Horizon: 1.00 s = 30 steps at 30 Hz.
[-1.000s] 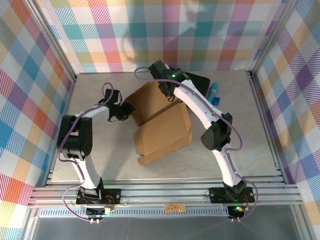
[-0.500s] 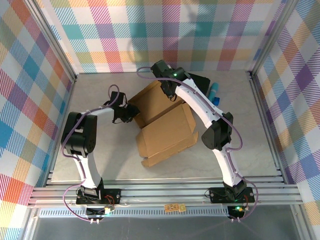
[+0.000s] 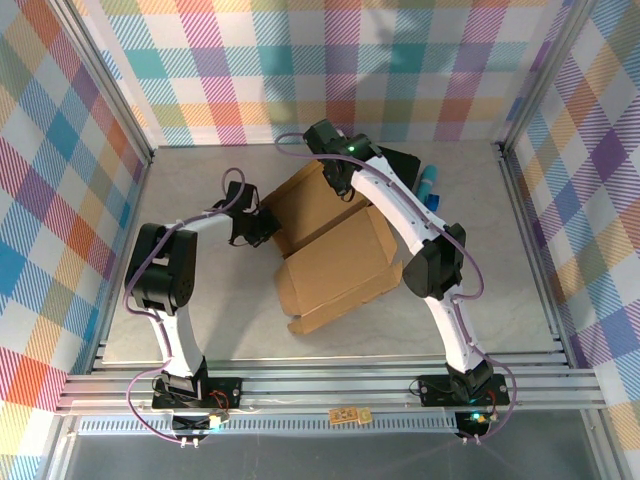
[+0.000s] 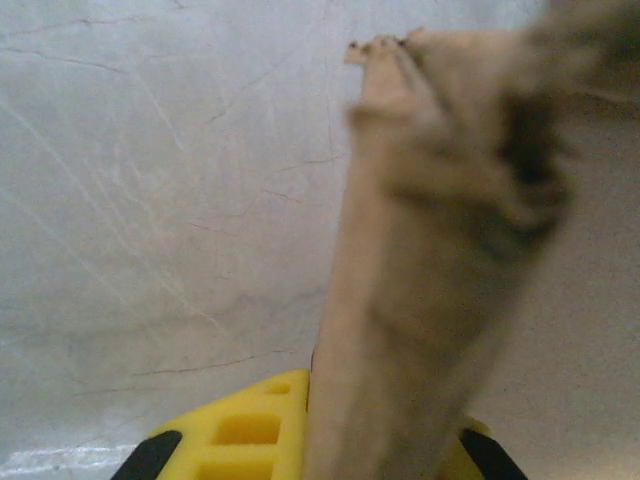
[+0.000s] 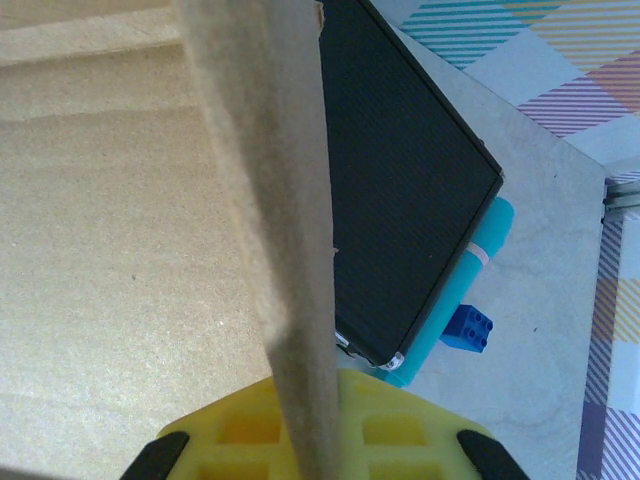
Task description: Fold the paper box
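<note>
Two grippers hold the plain brown corrugated cardboard box (image 3: 335, 262), which lies partly folded mid-way across the grey table (image 3: 480, 300). The left gripper (image 3: 262, 228) is clamped on its left edge and the right gripper (image 3: 340, 182) on its raised far edge. Since one second ago, the left gripper and the box have shifted slightly rightward.

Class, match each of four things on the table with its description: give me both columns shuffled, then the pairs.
1 brown corrugated cardboard box
2 black rectangular hard case
3 turquoise tube
4 blue studded toy brick

a smallest item
b long, beside the case
c largest item
d flat, beyond the box

Pairs: 1c, 2d, 3b, 4a
</note>
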Each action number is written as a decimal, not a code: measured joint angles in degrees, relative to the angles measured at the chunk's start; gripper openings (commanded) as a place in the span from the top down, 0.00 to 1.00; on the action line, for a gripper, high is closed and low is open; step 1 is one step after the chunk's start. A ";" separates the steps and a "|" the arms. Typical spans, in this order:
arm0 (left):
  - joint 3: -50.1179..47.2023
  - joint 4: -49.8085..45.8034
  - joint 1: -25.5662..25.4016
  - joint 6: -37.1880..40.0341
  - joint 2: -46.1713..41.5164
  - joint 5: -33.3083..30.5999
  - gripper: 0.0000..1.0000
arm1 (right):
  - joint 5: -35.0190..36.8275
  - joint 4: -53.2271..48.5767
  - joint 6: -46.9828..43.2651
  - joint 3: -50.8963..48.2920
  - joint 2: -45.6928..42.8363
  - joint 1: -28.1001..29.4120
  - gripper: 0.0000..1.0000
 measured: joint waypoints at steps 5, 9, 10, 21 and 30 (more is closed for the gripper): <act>2.45 -4.07 -0.90 1.25 0.66 -2.64 1.00 | 0.02 -0.15 0.02 0.00 0.00 0.00 1.00; 4.28 -7.67 -1.90 2.03 0.90 -5.40 1.00 | 0.02 -0.26 0.04 0.00 0.00 0.02 1.00; 4.50 -8.24 -2.08 2.23 0.92 -5.84 1.00 | -0.02 -0.39 0.11 0.00 0.00 0.02 1.00; 4.07 -9.51 -2.71 2.40 0.92 -5.97 0.74 | 0.02 -1.40 0.22 0.00 0.09 0.07 1.00; 3.61 -9.55 -3.80 1.18 0.92 -5.92 0.84 | 0.28 -1.92 0.42 0.00 0.11 0.07 1.00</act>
